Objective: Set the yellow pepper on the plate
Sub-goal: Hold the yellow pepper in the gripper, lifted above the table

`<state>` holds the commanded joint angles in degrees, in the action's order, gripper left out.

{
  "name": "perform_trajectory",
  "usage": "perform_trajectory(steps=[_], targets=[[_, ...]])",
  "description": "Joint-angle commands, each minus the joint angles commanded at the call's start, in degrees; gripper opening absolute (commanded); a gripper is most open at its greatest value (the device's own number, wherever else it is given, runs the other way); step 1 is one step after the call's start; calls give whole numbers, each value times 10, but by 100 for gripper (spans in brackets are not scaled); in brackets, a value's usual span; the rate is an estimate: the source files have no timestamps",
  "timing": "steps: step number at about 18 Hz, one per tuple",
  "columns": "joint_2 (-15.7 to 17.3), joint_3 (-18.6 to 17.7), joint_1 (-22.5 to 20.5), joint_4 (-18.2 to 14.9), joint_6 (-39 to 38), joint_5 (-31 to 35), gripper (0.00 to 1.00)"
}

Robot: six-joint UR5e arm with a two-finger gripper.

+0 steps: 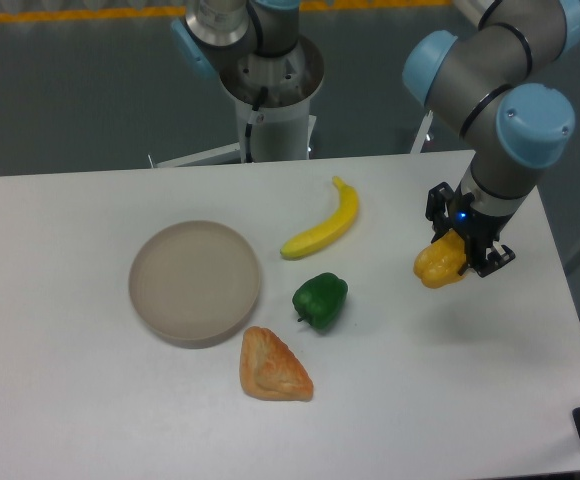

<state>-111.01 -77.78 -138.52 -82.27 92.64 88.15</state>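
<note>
Working across my feed from the left, I note the plate (195, 283) lying flat on the white desk (90, 420), its dish bare. Just to its right, near the front, lies a tan triangular pastry (274, 366), close to the plate's rim but apart from it as far as I can judge. Next comes a green pepper (320, 300), and behind it a banana (323, 224) lying slantwise; both are untouched. Further right, well apart from the plate, the claw (462, 252) is clenched around the yellow pepper (440, 263), with dark fingers on either side of the fruit and the pepper bulging out toward the left of the grip. A soft shadow falls on the desk below and to the right, so I judge the pepper is lifted clear, though I cannot be certain of the gap. My assessment: the grasp is made and the carry is the step in hand. The next move calls for a leftward traverse high enough to pass over the green pepper and banana, then a descent over the plate's middle before I let go.
</note>
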Motion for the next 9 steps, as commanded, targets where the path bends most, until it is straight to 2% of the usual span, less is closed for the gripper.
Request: perform_trajectory(steps=[9], targets=[[-3,9,11,-2,-11,-3,15]])
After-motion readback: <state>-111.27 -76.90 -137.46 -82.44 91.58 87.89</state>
